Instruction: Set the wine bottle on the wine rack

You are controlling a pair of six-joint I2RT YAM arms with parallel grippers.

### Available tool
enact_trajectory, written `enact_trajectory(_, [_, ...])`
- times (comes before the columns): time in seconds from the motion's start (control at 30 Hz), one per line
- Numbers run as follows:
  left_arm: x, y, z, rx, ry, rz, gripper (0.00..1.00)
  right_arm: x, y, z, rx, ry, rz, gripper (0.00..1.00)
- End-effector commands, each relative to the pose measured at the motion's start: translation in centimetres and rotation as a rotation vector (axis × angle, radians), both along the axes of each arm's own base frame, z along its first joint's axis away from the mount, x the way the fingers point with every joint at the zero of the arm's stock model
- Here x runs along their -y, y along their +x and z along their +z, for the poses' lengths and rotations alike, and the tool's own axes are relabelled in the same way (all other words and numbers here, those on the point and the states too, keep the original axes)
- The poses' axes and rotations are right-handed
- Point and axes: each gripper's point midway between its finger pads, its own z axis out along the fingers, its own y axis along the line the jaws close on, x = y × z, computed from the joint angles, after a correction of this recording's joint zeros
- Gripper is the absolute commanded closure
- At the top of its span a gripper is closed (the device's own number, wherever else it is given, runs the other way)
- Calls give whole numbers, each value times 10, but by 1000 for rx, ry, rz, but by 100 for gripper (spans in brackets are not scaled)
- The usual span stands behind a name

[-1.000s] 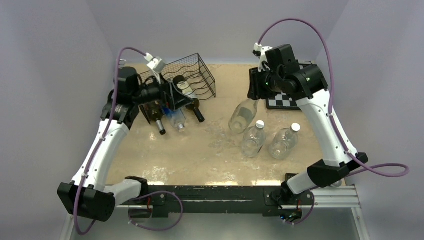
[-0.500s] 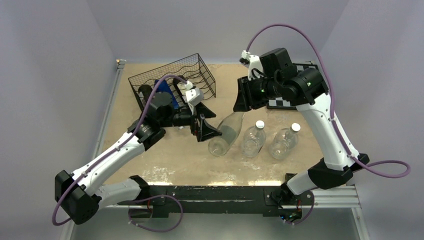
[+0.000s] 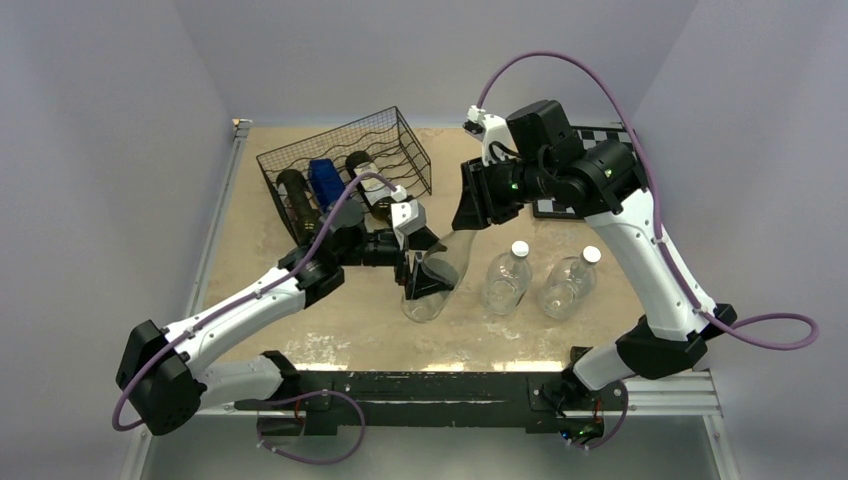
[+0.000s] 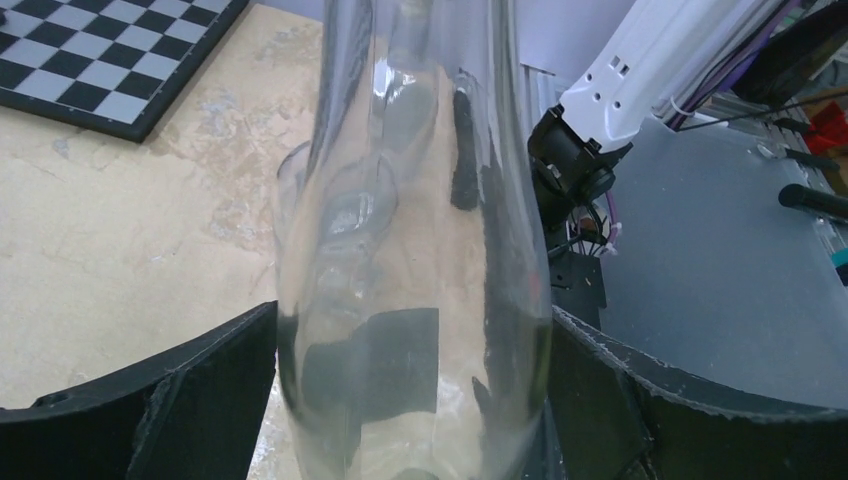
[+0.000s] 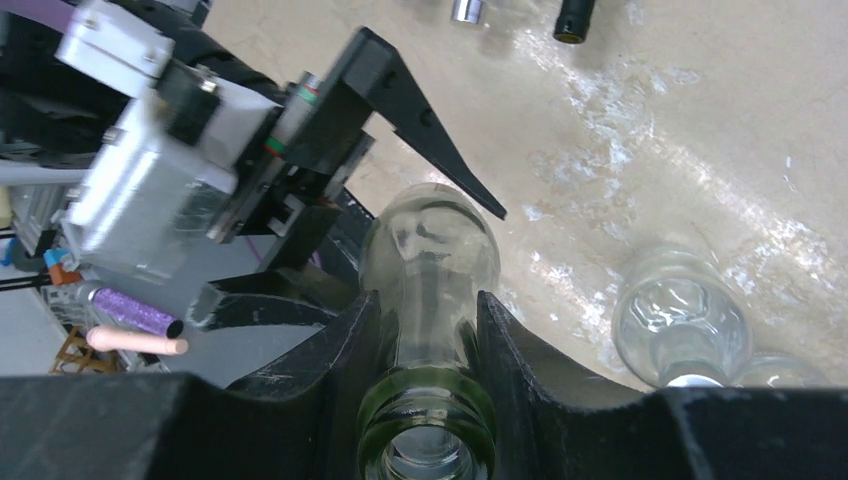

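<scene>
A clear glass wine bottle [image 3: 432,288] hangs tilted over the table's middle, neck up and to the right. My right gripper [image 3: 470,208] is shut on the neck just below the lip, shown close up in the right wrist view [image 5: 425,300] on the bottle [image 5: 430,245]. My left gripper [image 3: 428,272] stands open, its jaws wide on either side of the bottle's lower body. In the left wrist view the bottle [image 4: 410,250] fills the gap of the left gripper [image 4: 412,315]. The black wire wine rack [image 3: 392,140] stands at the back left.
The rack holds a dark bottle [image 3: 297,195], a blue one [image 3: 325,180] and a labelled one [image 3: 366,178]. Two clear capped bottles [image 3: 505,275] [image 3: 565,285] stand right of centre. A chessboard [image 3: 562,208] lies at the back right, partly under my right arm.
My left arm has swung from the rack rightward to the bottle and its jaws now straddle the body. My right gripper has carried the bottle left and toward the front.
</scene>
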Motion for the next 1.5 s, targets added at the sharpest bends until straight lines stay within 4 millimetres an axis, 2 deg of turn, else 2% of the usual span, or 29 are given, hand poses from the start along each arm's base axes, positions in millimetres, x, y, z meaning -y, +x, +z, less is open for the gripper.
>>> enact_trajectory(0.0, [6,-2,-8,56,-14,-54,1,-34,-19,68,70,301,116,100])
enact_trajectory(0.2, [7,-2,-21,51,12,-69,3,-37,-22,75,74,332,139,100])
enact_trajectory(0.23, [7,-2,-22,54,16,-71,5,-37,-23,76,76,336,141,100])
enact_trajectory(0.33, [5,1,-26,69,33,-59,19,-37,-25,78,82,345,146,100])
enact_trajectory(0.47, [4,5,-25,96,44,-38,64,-36,-29,82,88,365,157,100])
enact_trajectory(0.5, [4,7,-24,111,47,-31,93,-35,-30,82,88,365,157,100])
enact_trajectory(0.53, [3,12,-22,124,51,-9,100,-35,-31,81,89,365,158,100])
enact_trajectory(0.7, [-5,36,-4,294,65,99,100,-26,-31,78,112,347,128,100])
enact_trajectory(0.77, [-10,45,5,390,85,135,100,-20,-30,76,128,324,97,82])
enact_trajectory(0.83, [-15,52,17,500,104,149,100,-14,-28,79,178,316,84,59])
enact_trajectory(0.97, [-22,63,40,700,159,160,100,-6,-32,89,212,341,60,43])
enact_trajectory(1.1, [-29,81,58,846,223,211,100,-2,-34,95,213,337,41,22])
enact_trajectory(1.23, [-36,93,69,970,272,255,100,5,-31,85,194,295,-6,17])
enact_trajectory(1.37, [-43,99,83,1105,306,294,100,11,-25,64,144,214,-57,17])
enact_trajectory(1.47, [-45,99,87,1215,340,297,100,16,-19,46,107,145,-84,18])
